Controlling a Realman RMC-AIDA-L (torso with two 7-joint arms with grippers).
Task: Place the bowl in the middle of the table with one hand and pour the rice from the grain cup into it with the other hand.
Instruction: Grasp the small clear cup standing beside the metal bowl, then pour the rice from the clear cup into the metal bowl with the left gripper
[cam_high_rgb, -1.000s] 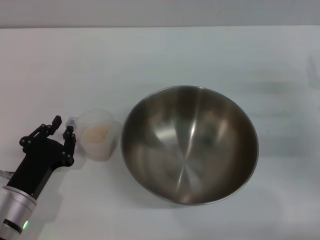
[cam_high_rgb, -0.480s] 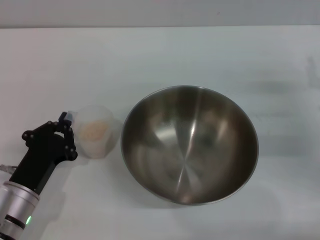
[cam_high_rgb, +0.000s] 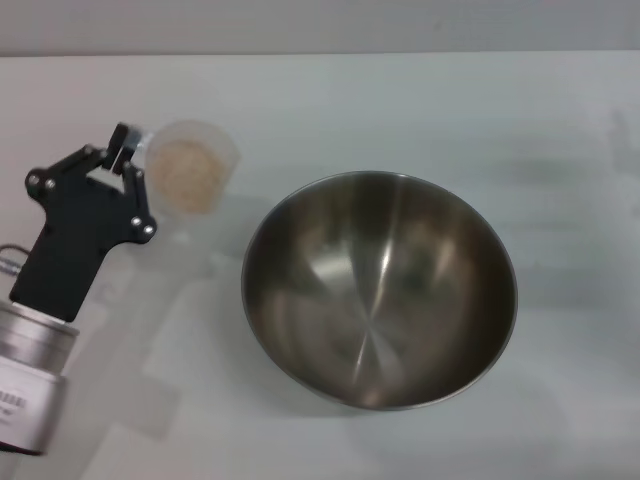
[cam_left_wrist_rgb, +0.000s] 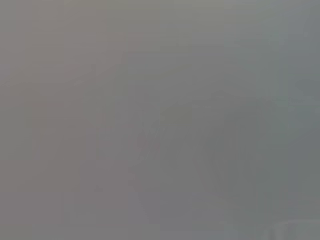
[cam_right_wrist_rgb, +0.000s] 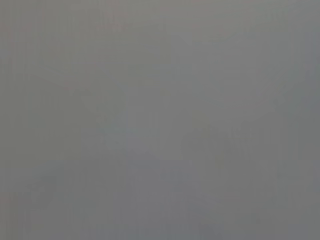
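Rice fills the small clear grain cup, and I see that cup pinched by its little side handle in my left gripper. The black fingers are closed tight on the handle, so the cup sits just to the right of the gripper tip, touching it. The cup is upright, with its open top facing up, and it looks lifted off the table, near the far left part of it. The big shiny bowl sits on the table around the middle, a bit toward the near edge. The cup is beside the bowl's far left rim, close but not over it. I see no rice inside the bowl. My right gripper does not show in any view. Both wrist views are plain grey and tell me nothing.
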